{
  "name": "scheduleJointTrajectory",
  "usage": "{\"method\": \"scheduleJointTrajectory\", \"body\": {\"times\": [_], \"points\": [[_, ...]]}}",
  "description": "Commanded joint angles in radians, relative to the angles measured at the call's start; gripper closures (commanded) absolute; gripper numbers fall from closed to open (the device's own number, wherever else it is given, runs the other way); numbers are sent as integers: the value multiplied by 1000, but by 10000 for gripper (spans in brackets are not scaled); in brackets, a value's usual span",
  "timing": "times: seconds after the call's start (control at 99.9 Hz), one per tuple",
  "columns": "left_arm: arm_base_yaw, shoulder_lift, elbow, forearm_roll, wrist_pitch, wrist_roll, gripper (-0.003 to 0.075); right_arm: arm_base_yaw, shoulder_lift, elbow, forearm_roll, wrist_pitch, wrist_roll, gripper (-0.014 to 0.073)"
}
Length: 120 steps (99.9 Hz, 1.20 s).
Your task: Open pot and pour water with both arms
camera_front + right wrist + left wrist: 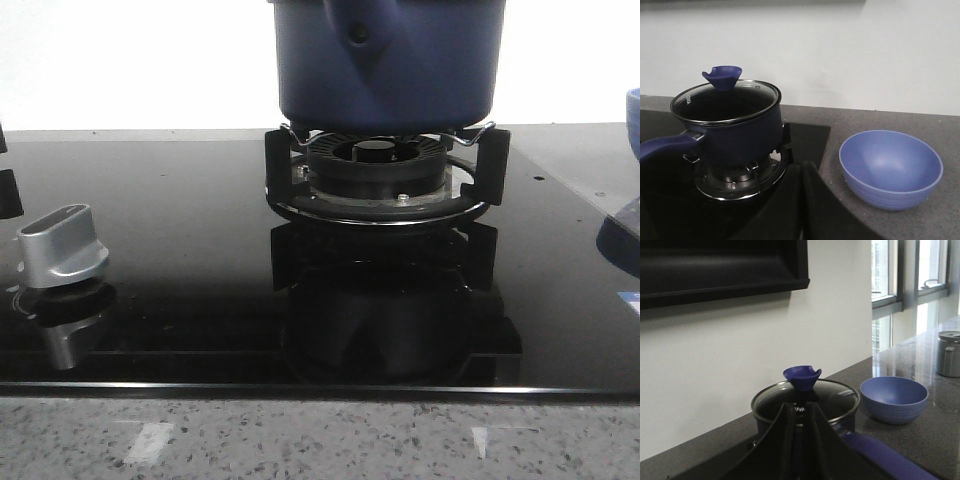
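Black glass hob set in a speckled tabletop (pixel 320 440), white wall behind; lid not yet lifted.
The pot (pixel 388 60) sits on the burner at 12 o'clock, lid knob (pixel 802 376) dead ahead of left hand (pixel 801 432), handle (pixel 662 146) running toward 6; both hands' fingers together, empty.

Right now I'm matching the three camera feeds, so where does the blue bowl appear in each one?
Front view: blue bowl is a sliver at the right edge, cut off.
Left wrist view: whole, right of centre, on the counter beside the pot.
Right wrist view: whole, lower right, on the counter beside the burner.
Shared landmark: the pot, in all three views.
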Motion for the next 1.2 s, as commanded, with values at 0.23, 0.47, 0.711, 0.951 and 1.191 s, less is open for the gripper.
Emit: {"method": "scheduleJointTrajectory", "body": {"times": [0.23, 0.47, 0.711, 0.951, 1.191], "points": [[4, -273, 164, -61, -109, -42, 740, 1, -13, 9, 41, -157, -15, 668], [4, -272, 168, -61, -96, -42, 740, 1, -13, 9, 41, -156, -15, 668], [4, -272, 168, -61, -96, -42, 740, 1, -13, 9, 41, -156, -15, 668], [4, -272, 168, -61, -96, -42, 740, 1, -13, 9, 41, -156, -15, 668], [4, -272, 168, -28, -113, -46, 740, 1, -13, 9, 41, -156, -15, 668]]}}
